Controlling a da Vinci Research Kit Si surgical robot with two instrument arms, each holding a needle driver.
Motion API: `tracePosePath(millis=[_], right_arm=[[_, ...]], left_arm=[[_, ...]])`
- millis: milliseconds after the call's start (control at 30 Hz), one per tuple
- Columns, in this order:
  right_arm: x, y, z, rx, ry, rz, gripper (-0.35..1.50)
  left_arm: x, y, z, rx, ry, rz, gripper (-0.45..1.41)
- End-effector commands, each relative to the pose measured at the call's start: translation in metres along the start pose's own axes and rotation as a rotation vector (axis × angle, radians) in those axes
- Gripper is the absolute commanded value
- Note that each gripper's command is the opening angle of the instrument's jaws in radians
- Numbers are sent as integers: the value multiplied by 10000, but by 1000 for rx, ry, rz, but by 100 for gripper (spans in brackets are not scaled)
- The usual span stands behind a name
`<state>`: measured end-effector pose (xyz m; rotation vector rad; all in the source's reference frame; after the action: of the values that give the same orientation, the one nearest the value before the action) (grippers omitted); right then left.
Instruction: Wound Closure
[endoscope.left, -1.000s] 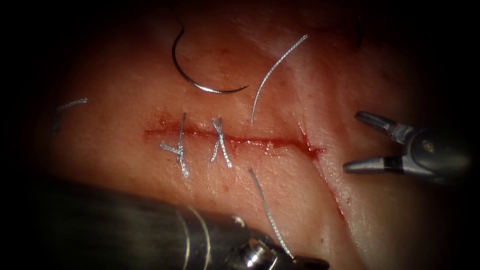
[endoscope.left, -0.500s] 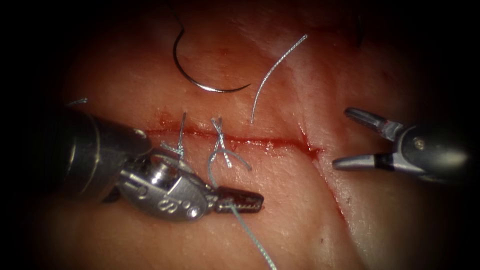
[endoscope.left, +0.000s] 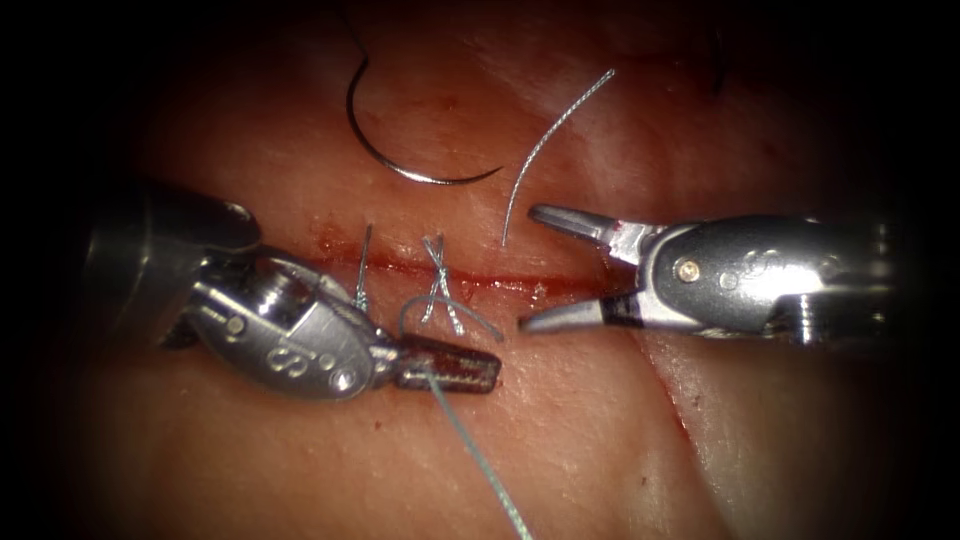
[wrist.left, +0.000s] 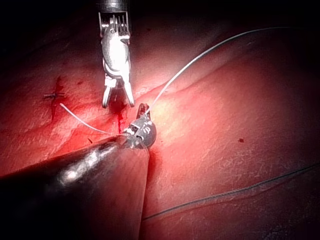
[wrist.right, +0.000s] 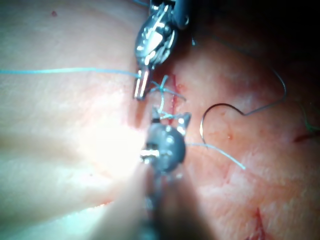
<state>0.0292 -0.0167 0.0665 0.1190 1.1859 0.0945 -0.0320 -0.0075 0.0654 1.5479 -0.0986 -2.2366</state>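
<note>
Both tools at the second stitch: left tool (endoscope.left: 450, 365) clamped on thread (endoscope.left: 470, 450), right tool (endoscope.left: 530, 270) gaping over the cut (endoscope.left: 560, 284).

From my console: L tool lies low across the tissue (endoscope.left: 250, 470) just below the cut, jaws shut on the strand beside the second stitch (endoscope.left: 440, 290), the first stitch (endoscope.left: 360, 275) just left of it. R tool comes in level from the right, jaws spread either side of the cut, holding nothing. Needle (endoscope.left: 400, 150) lies free on the tissue toward its far edge, not in it, in neither tool. Risk as I judge it: too hard a pull could tear the thread through the cut's edge or loosen the knot; R jaw tips could snag the loose cut end (endoscope.left: 550, 140).
</note>
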Motion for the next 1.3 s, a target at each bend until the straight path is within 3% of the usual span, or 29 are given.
tracePosePath(millis=[33, 400, 633, 800, 833, 900, 1100, 1300], right_arm=[[-3, -3, 20, 14, 8, -13, 113], [-16, -5, 62, 56, 19, -77, 108], [-12, -8, 70, 53, 24, -84, 99], [-10, -13, 70, 67, 31, -94, 62], [-10, -14, 70, 75, 35, -95, 41], [-9, -12, 67, 121, 55, -104, -35], [-10, -6, 58, 136, 74, -124, -35], [-26, 5, 43, 122, -13, 14, -35]], left_arm=[[-4, 1, 7, -4, 8, 14, -45], [2, -3, 14, -33, 55, 74, -45], [3, -3, 16, -44, 59, 78, -45], [3, -3, 16, -49, 61, 80, -45], [3, -3, 16, -49, 62, 81, -45], [2, -3, 16, -51, 64, 82, -45], [2, -3, 16, -56, 67, 83, -45], [2, -4, 16, -50, 59, 84, -45]])
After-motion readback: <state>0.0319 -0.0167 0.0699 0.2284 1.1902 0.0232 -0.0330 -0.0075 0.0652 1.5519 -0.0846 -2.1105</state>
